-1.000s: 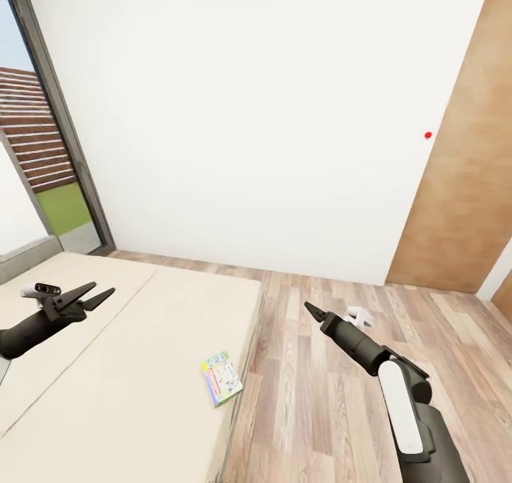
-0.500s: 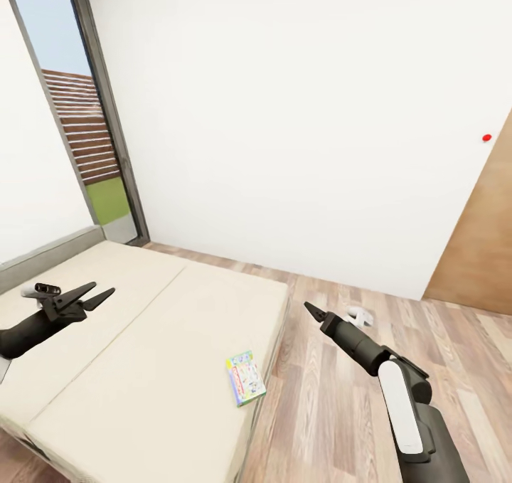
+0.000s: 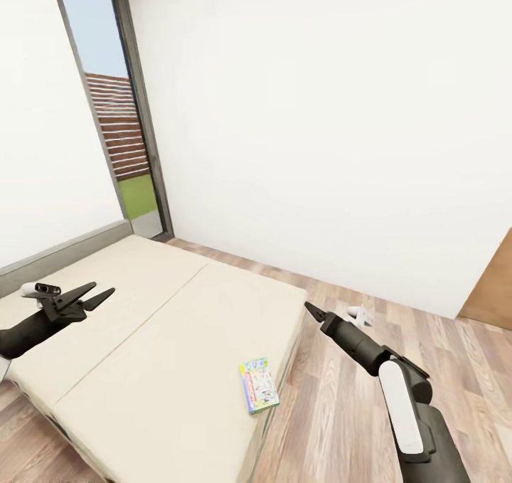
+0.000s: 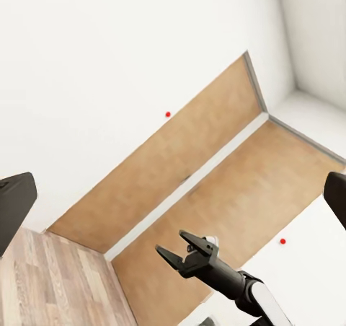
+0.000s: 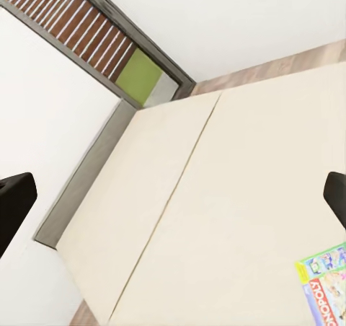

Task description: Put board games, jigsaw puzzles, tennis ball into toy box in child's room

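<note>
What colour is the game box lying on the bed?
The board game has a pale green cover with red lettering, clearest in the right wrist view.

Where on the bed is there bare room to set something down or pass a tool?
Most of the bed is bare cream cover, from the window-side edge across the centre seam. The one occupied spot is the near floor-side corner, where a board game lies flat by the edge. The left tool hovers open over the headboard side; the right tool is over the plank floor.
</note>
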### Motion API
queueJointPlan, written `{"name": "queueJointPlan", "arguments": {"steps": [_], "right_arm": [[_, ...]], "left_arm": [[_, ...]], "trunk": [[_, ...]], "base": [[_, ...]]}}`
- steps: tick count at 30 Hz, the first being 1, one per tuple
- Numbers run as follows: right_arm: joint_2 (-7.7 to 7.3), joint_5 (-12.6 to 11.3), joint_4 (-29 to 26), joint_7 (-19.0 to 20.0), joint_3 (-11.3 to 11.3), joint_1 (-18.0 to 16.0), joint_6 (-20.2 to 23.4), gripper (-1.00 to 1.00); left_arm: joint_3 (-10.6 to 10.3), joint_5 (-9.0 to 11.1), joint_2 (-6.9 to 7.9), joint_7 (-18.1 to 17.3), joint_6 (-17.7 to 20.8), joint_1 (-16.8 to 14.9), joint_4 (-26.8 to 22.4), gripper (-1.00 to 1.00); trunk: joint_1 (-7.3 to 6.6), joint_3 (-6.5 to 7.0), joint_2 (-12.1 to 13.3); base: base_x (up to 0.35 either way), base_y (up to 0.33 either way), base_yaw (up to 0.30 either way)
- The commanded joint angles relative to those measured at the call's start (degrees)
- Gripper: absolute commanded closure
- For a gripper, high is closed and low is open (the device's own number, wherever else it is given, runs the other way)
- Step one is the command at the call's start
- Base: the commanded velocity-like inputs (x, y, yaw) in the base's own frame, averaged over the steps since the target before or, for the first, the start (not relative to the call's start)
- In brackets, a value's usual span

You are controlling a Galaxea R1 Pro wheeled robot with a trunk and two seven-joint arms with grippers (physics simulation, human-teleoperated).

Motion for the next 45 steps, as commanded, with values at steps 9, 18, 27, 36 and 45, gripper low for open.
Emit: {"name": "queueJointPlan", "arguments": {"steps": [9,18,27,36,45], "right_arm": [[0.04,0.0,-0.1,0.3,-0.2,0.0,0.4,-1.0],[0.04,0.0,-0.1,0.3,-0.2,0.0,0.5,-1.0],[0.04,0.0,-0.1,0.3,-0.2,0.0,0.5,-1.0],[0.06,0.0,-0.1,0.3,-0.2,0.0,0.5,-1.0],[0.1,0.0,-0.1,0.3,-0.2,0.0,0.5,-1.0]], "left_arm": [[0.1,-0.1,0.0,-0.2,0.6,-0.1,0.0,-1.0],[0.1,0.0,0.0,-0.2,0.6,-0.1,0.0,-1.0],[0.1,0.0,0.0,-0.2,0.6,-0.1,0.0,-1.0],[0.1,0.0,0.0,-0.2,0.6,-0.1,0.0,-1.0],[0.0,0.0,0.0,-0.2,0.6,-0.1,0.0,-1.0]], "trunk": [[0.05,-0.13,-0.1],[0.05,-0.13,-0.1],[0.05,-0.13,-0.1],[0.05,-0.13,-0.1],[0.05,-0.13,-0.1]], "base": [[0.127,-0.122,0.045],[0.003,-0.049,0.006],[-0.022,-0.123,0.135],[-0.001,-0.007,0.015],[0.0,-0.006,0.082]]}}
